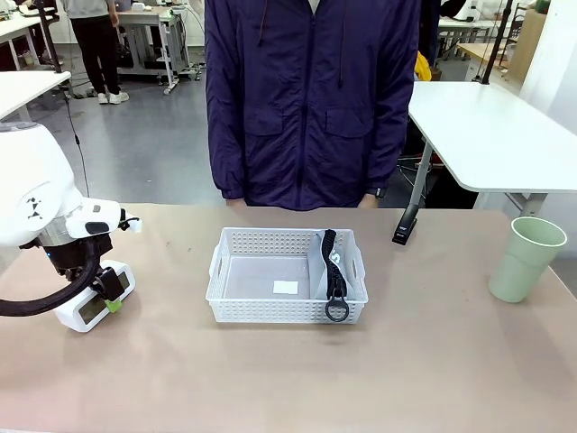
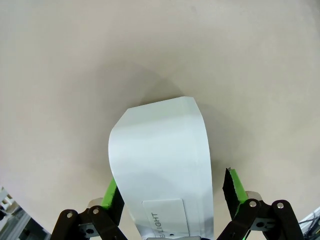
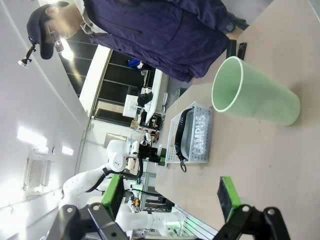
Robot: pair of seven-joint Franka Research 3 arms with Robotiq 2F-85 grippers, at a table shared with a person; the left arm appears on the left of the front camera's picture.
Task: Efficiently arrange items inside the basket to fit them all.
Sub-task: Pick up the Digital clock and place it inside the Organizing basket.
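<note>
White box (image 2: 160, 170) sits between the left fingers (image 2: 234, 192), spread wide, seemingly not gripping; right fingers (image 3: 227, 194) apart, empty.

- The left arm (image 1: 32, 194) bends in over the left edge of the table (image 1: 270, 379), wrist turned downward.
- The left gripper (image 1: 101, 293) points down at the surface, jaws spread wide.
- The right gripper (image 3: 169, 192), rolled sideways, looks along the table, fingers wide apart.

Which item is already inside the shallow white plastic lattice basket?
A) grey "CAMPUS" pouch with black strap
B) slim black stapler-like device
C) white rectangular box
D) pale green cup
A: the grey pouch with black strap lies in the white lattice basket; the green cup, white box and black device stand on the table outside it.
</note>
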